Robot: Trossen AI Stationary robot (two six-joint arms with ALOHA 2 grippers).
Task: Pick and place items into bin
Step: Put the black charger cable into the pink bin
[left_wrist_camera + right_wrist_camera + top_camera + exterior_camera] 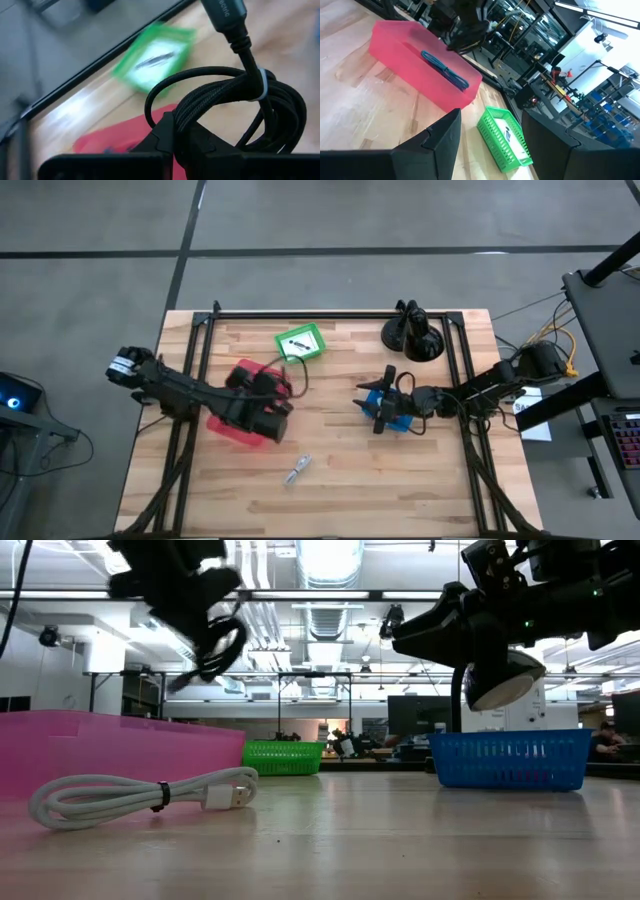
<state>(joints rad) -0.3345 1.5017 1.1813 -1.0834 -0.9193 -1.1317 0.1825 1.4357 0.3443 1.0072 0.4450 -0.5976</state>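
Gripping the black coiled cable [240,110], left gripper [268,402] hovers above pink bin [232,428].

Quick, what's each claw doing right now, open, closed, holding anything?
Left claw: closed on the black cable, above the pink bin.
Right claw: open, empty, over the blue bin.

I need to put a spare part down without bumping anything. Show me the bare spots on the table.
Free: the near edge of the table to either side of the white cable, and the far left corner beside the green basket. Crowded: the middle band, where the left gripper holds a black coiled cable over the pink bin, and the right gripper hangs over the blue basket.
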